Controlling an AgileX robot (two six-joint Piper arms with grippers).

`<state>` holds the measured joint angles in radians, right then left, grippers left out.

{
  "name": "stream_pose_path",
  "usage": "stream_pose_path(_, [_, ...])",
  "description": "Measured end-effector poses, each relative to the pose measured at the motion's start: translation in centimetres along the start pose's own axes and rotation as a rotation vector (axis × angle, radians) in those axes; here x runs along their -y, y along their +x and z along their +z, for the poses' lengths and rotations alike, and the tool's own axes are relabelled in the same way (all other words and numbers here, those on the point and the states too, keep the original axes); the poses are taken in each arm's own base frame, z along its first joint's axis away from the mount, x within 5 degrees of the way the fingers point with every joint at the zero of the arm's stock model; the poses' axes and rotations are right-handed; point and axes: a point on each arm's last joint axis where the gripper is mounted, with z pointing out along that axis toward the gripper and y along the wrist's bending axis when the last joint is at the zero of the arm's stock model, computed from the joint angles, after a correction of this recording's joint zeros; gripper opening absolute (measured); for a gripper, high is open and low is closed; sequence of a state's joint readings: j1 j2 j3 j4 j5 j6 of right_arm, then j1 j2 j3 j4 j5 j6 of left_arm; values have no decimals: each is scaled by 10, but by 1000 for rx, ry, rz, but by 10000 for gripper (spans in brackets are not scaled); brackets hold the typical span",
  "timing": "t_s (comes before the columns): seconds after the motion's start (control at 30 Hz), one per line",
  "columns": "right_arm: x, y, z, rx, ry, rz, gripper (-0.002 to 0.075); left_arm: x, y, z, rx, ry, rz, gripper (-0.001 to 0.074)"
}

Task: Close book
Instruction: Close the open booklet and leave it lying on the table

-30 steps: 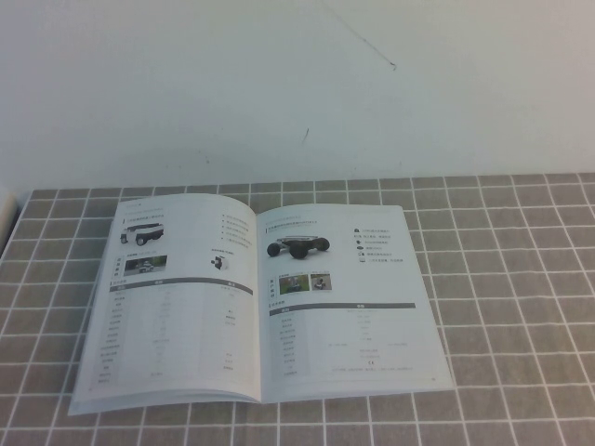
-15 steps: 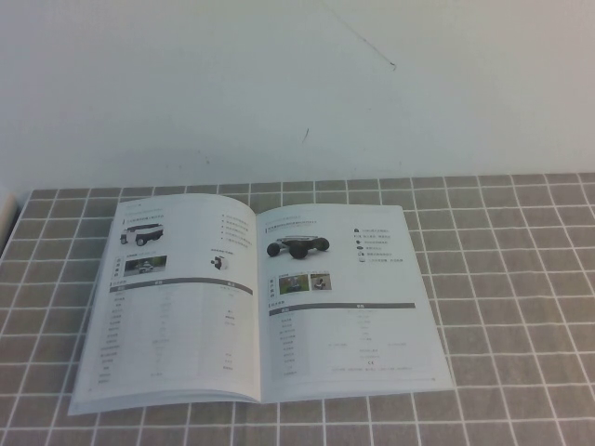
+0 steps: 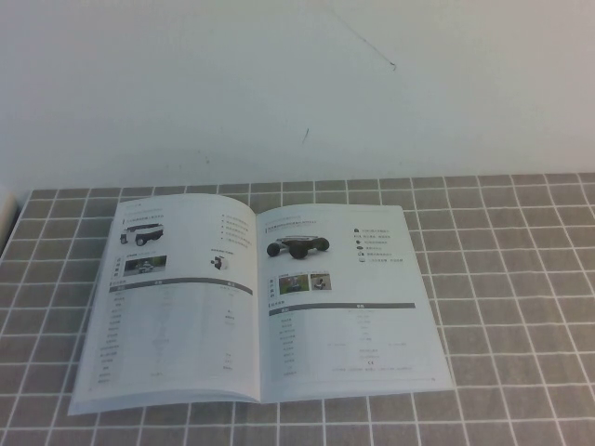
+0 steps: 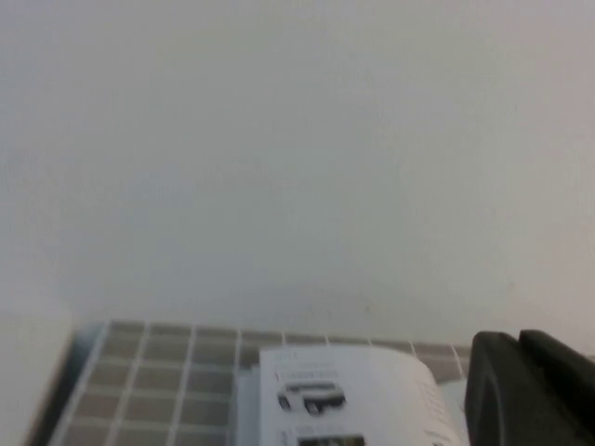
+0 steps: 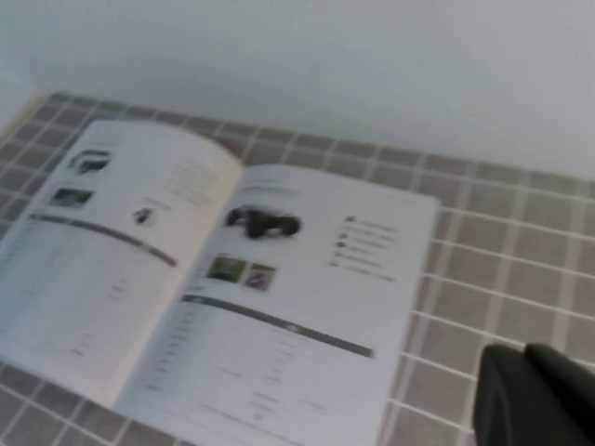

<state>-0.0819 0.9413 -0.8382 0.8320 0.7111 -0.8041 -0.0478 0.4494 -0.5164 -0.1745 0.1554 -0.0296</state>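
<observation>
Book (image 3: 260,302) lies open & flat on the grey-tiled table (image 3: 521,279), left of centre in the high view, near edge close to the table's front. The fold runs front to back, roughly mid-book. Left page (image 3: 172,297): pic of a pale vehicle up top, small photos below, then a table of text. Right page (image 3: 349,297): dark wheeled vehicle (image 3: 296,247) near the top, two small photos under it, short list to the side, another table lower down. Pages bow up slightly at the fold.

Behind the table, a plain white wall (image 3: 279,93) w/ a few faint marks.

Left gripper (image 4: 530,390): only a black bit shows in the left wrist view, beside the book's (image 4: 344,400) far edge. Can't tell its state.

Right gripper (image 5: 535,400): only a black bit shows in the right wrist view, over bare tiles just off the book's (image 5: 232,279) right page, apart from it. State: can't tell either.
</observation>
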Motion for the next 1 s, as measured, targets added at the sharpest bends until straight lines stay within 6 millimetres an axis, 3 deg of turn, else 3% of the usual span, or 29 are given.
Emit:
stream_pose_path(0.1, [20,0,58,-34,-143,31,-3,1,10,18,-106,5,-136,-4])
stream_pose_path(0.23, [33,10,134,-128,-210,46,-3,-1,22,36,-219,-5,-145,-3])
stream_pose_path(0.33, [24,23,194,-234,-264,21,-3,-3,34,50,-310,-16,-111,-4])
stream_pose_path(0.53, [0,40,277,-401,-352,-49,-3,-6,56,72,-473,-36,-101,-4])
stream_pose_path(0.7, [-7,43,311,-522,-337,-135,-3,-10,73,88,-573,-60,-125,-4])
stream_pose_path(1.0, [1,47,324,-644,-261,-256,-3,-18,110,118,-744,-115,-147,-4])
